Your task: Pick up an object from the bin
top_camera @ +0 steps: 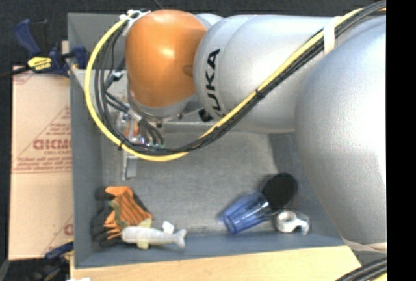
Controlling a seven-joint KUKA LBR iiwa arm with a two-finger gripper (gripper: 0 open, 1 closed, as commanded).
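The silver arm (pixel 305 71) is seen reaching in from the right across the upper half of the grey bin (pixel 195 175), with its orange cover (pixel 162 55) hanging above the bin's left part, close to the left wall. Beneath that cover the claw (pixel 130 168) is pointed down at bare floor by the left wall; whether it is open or closed cannot be told, and nothing is seen gripped in it. The nearest thing is an orange-and-black striped toy (pixel 122 211), lying in the bin's lower left corner just below the claw. Touching that toy along the lower edge, a pale fish-shaped toy (pixel 155 235) is laid. Towards the lower right corner, well apart from the claw, a blue translucent cup (pixel 244 214) is tipped on its side with a black round pad (pixel 281 188) at its upper end, and a small white hook (pixel 291 224) is set just beside it. The task is judged to be at an early stage: no object is lifted, and the descent, the grasp and the raising are all left to be done.
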